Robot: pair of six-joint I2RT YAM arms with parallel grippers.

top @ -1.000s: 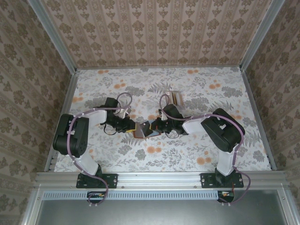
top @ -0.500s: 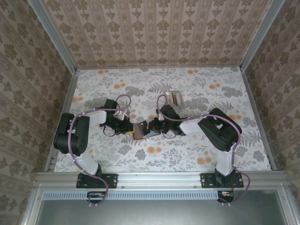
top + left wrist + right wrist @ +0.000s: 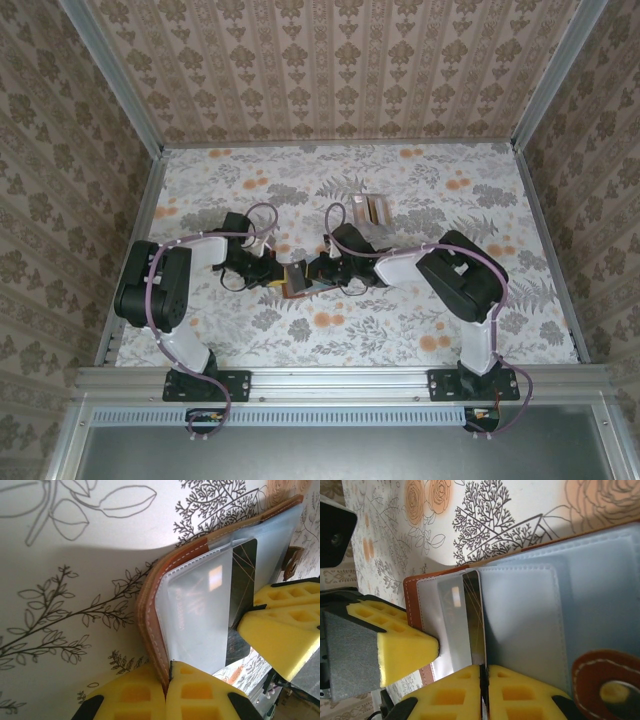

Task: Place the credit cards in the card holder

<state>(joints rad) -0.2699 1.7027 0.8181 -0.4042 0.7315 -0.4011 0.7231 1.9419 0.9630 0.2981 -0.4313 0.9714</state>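
The reddish-brown card holder (image 3: 297,279) stands open between both arms at the table's middle. My left gripper (image 3: 169,667) is shut on the edge of the holder's leather cover (image 3: 148,611). A dark credit card (image 3: 474,614) sits partly inside a clear sleeve (image 3: 445,625) of the holder. My right gripper (image 3: 484,669) is slightly open at this card's near edge. From above, the left gripper (image 3: 277,272) and right gripper (image 3: 315,269) face each other across the holder. More credit cards (image 3: 373,208) lie stacked on the table behind the right arm.
The holder's closing tab (image 3: 605,680) with its snap lies at the right wrist view's lower right. Patterned walls enclose the floral table (image 3: 450,310) on three sides. The right gripper's yellow fingers (image 3: 285,625) stand close to the left wrist camera.
The right gripper has moved left toward the holder with the card, which sits deeper in the sleeve. The left gripper has closed on the holder's cover. The two grippers are closer together.
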